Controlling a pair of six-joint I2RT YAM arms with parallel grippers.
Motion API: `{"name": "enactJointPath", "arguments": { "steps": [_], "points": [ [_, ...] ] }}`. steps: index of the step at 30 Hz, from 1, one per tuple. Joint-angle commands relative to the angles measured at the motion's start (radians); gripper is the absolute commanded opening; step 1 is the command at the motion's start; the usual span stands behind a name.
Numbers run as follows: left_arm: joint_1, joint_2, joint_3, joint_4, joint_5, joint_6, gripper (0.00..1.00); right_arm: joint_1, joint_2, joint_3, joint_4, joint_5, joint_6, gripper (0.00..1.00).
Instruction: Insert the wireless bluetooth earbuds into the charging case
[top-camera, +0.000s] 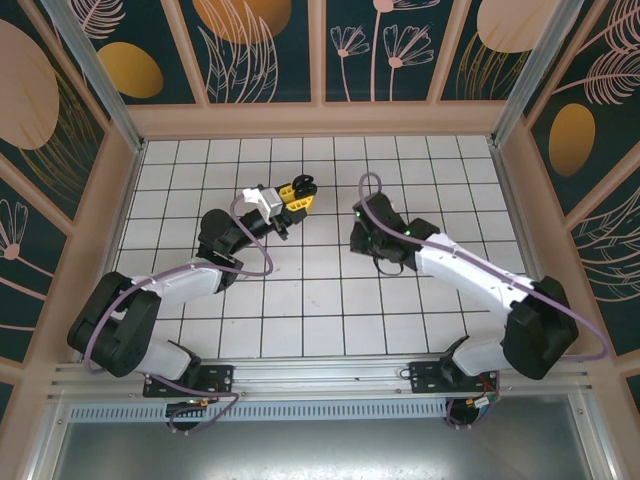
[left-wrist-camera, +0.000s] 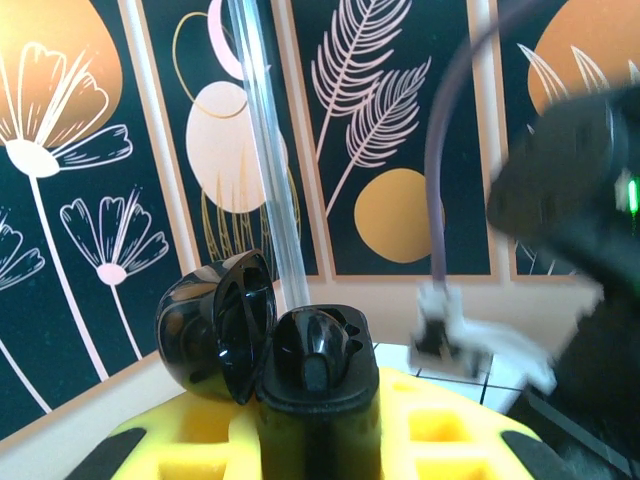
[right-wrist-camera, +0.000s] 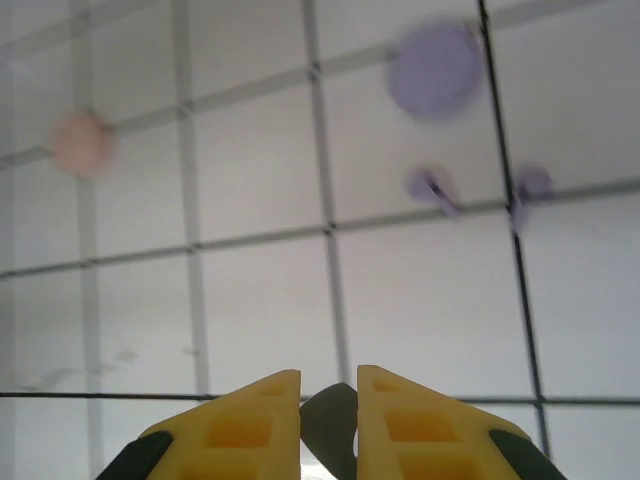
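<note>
My left gripper (left-wrist-camera: 318, 425) is shut on a black charging case (left-wrist-camera: 318, 390), held up off the table with its round lid (left-wrist-camera: 215, 325) swung open to the left. The case's glossy cavity faces the camera; I cannot tell whether a bud sits in it. In the top view this gripper (top-camera: 300, 190) is at the table's middle back. My right gripper (right-wrist-camera: 329, 378) points down at the tiled table, shut on a small dark earbud (right-wrist-camera: 330, 425) pinched between its yellow fingers (right-wrist-camera: 250, 420). Two lavender earbuds (right-wrist-camera: 432, 187) (right-wrist-camera: 530, 185) lie on the tiles ahead.
A round lavender case (right-wrist-camera: 433, 58) lies past the lavender buds and a pink round case (right-wrist-camera: 83, 143) lies far left, both blurred. The right arm's wrist (top-camera: 380, 230) hangs close to the right of the left gripper, seen blurred as the right arm (left-wrist-camera: 575, 200).
</note>
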Motion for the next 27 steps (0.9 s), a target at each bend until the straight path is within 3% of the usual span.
{"name": "enactJointPath", "arguments": {
  "steps": [1, 7, 13, 27],
  "points": [
    [-0.005, -0.027, 0.027, -0.011, 0.022, 0.056, 0.0, -0.006, -0.032, 0.138, -0.032, 0.023, -0.071, 0.17],
    [-0.004, -0.019, 0.027, -0.038, 0.013, 0.099, 0.0, -0.008, -0.005, 0.391, -0.048, 0.019, -0.138, 0.17],
    [-0.005, 0.0, 0.029, -0.015, 0.006, 0.104, 0.0, 0.001, 0.03, 0.539, -0.025, -0.027, -0.159, 0.17],
    [-0.005, 0.031, 0.073, -0.003, 0.02, 0.08, 0.0, 0.128, 0.048, 0.519, 0.071, -0.019, -0.13, 0.17]
  ]
}}
